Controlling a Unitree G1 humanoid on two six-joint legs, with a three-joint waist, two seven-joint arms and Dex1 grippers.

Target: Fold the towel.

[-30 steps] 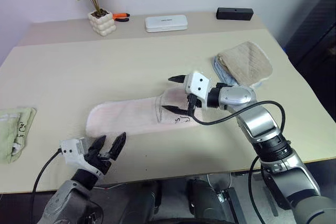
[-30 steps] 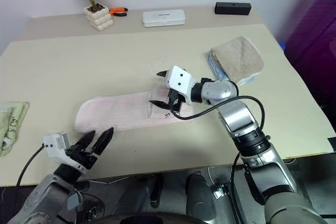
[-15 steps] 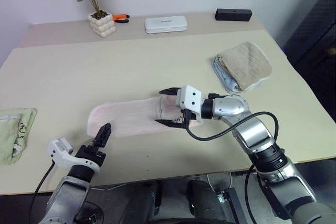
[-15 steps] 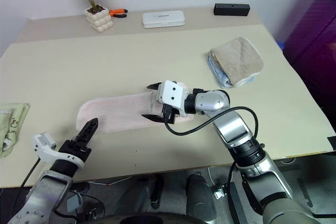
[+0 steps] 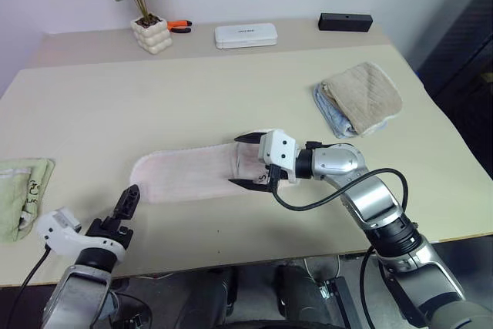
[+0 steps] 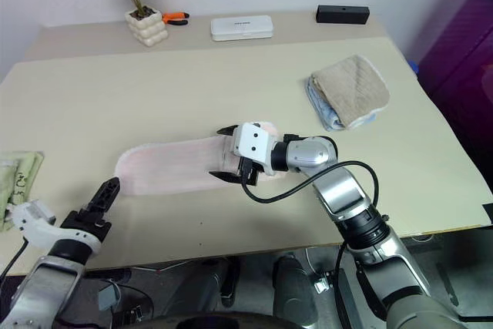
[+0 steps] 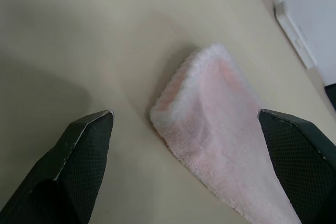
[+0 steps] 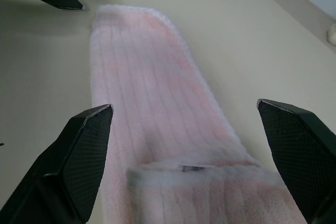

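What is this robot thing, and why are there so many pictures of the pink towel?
It is a robot with two arms. Each arm ends in a pincer with two black jaws. Two pictures come from cameras in its head, looking down at the table. The two close-up pictures come from little cameras on its wrists. The pink towel lies on the table as a long strip. The right gripper hangs over one end, jaws wide open. The left gripper waits near the other end, also open. Nothing is held right now. Around it lie a beige towel, a green cloth, a potted plant and a white box.
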